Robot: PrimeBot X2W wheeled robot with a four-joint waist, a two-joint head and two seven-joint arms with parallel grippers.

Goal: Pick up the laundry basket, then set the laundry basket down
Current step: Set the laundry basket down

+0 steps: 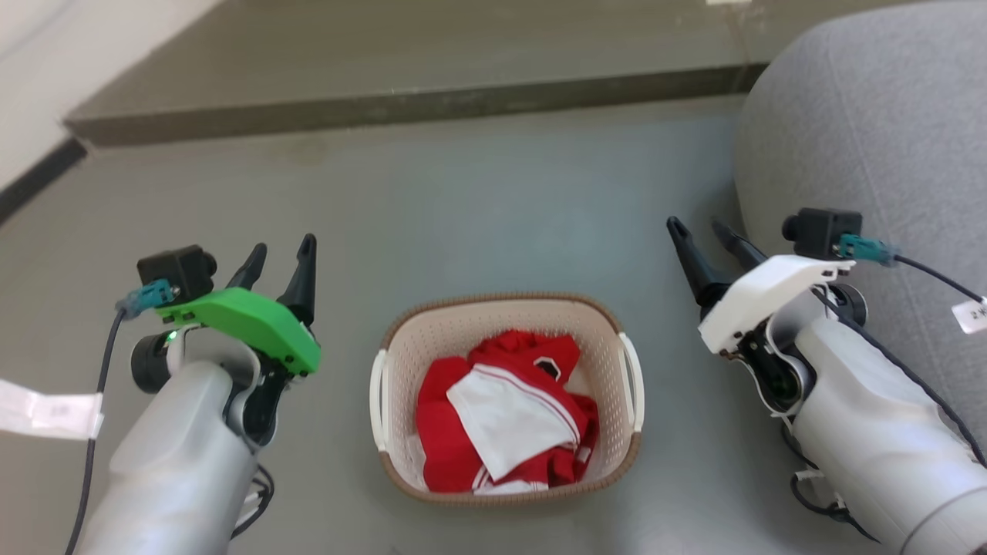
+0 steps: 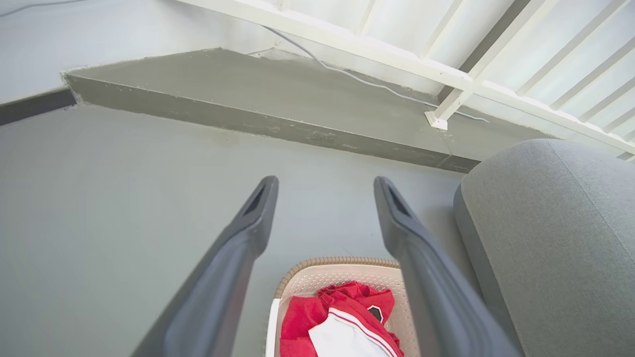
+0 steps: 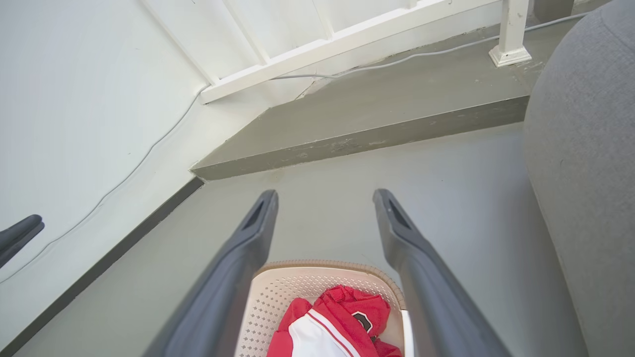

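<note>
Both spread, left claw (image 1: 284, 247) and right claw (image 1: 698, 225) flank the laundry basket (image 1: 455, 327).

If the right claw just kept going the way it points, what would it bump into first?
Probably the bare grey floor beyond the laundry basket, before the raised step. The open right gripper aims over the basket's far rim, though depth is hard to judge.

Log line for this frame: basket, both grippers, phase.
phase: pre-grasp | laundry basket: on floor, red-and-white clothes inside | left gripper: open, clear of basket | right gripper: open, clear of basket
</note>
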